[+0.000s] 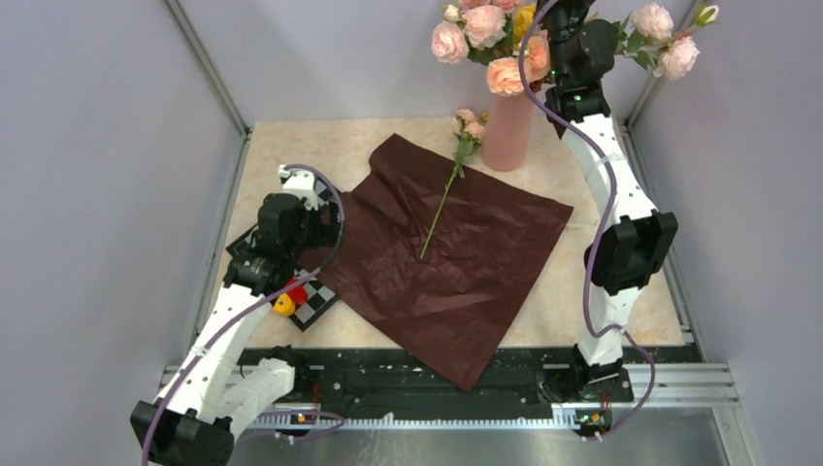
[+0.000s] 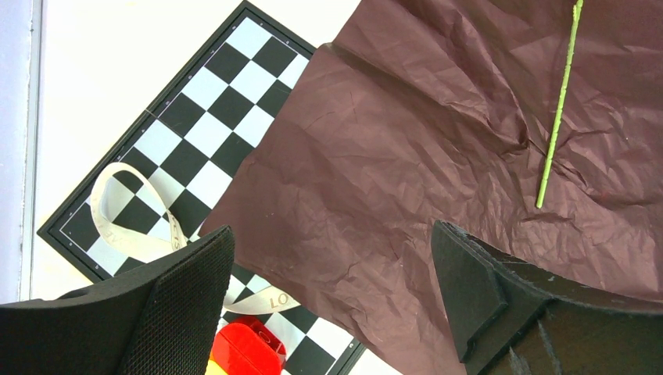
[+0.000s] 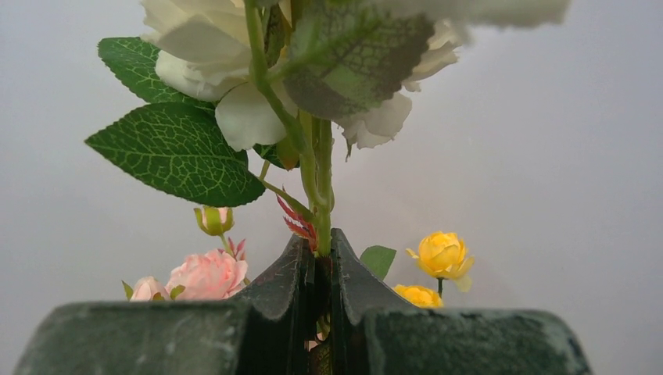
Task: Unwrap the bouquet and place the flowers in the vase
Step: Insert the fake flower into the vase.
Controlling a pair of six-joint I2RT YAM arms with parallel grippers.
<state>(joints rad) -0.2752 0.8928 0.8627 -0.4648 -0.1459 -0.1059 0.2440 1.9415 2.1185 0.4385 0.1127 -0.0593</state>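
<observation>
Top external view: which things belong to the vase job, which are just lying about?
Job: vase, loose flower stem, dark red paper, cream ribbon, white-bloom stem in the right claw.
Lying about: chessboard, red and yellow toy.

The right gripper (image 3: 320, 262) is hiding the stem's (image 3: 322, 195) lower end, and the blurred bloom (image 3: 234, 55) above is running off the top edge. Roses (image 1: 505, 73) are covering the vase (image 1: 508, 136) mouth. The paper (image 1: 456, 252) is overlapping the checkerboard (image 1: 315, 303), and the ribbon (image 2: 125, 211) is lying partly behind the left gripper (image 2: 330, 234).
</observation>
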